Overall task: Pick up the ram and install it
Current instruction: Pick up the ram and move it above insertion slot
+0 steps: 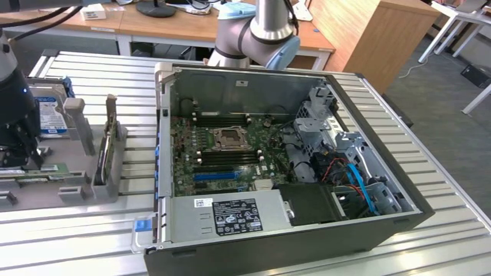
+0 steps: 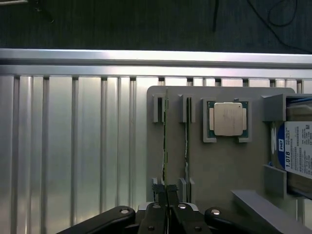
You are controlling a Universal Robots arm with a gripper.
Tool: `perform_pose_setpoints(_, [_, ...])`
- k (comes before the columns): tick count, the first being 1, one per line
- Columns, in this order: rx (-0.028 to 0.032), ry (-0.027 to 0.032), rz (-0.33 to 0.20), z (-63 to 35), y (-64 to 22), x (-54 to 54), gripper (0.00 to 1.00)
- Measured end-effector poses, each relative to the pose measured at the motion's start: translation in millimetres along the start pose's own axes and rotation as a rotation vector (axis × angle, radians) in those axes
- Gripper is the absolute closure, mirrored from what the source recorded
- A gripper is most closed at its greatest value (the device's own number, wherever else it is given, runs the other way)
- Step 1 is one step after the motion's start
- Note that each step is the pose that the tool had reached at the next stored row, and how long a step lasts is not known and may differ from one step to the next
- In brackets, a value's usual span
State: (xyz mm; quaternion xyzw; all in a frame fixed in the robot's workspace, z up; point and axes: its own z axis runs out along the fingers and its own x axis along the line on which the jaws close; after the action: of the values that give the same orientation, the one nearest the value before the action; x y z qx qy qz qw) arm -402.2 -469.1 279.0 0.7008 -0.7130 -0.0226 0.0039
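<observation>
My claw (image 2: 166, 196) is pressed together around the middle of the ram (image 2: 165, 141), which is lifted out of its slots in the grey holder (image 2: 219, 165); I'm pinching it.

Silver arm (image 1: 270, 11), grey joint (image 1: 244, 34) with pale blue cap (image 1: 286, 57), black cables (image 1: 46, 18), black gripper (image 2: 166, 200), slim fingers (image 2: 161, 214), round silver screws (image 2: 126, 211)

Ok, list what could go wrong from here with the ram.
1. The gripper is shut on the thin green ram stick held on edge above the grey holder; a skewed grip could tilt or jam it in its slot on the board.
2. A second green stick stands close beside it and could get knocked.
</observation>
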Motion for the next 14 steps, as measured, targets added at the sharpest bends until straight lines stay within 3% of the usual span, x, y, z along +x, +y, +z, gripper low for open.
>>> perform_pose_setpoints(9, [0.0006,-0.0009,0.024,-17.5,-0.1,-0.5,0.88])
perform_pose_setpoints(14, [0.0007,-0.0010,0.027,-32.8,0.2,-0.9,0.88])
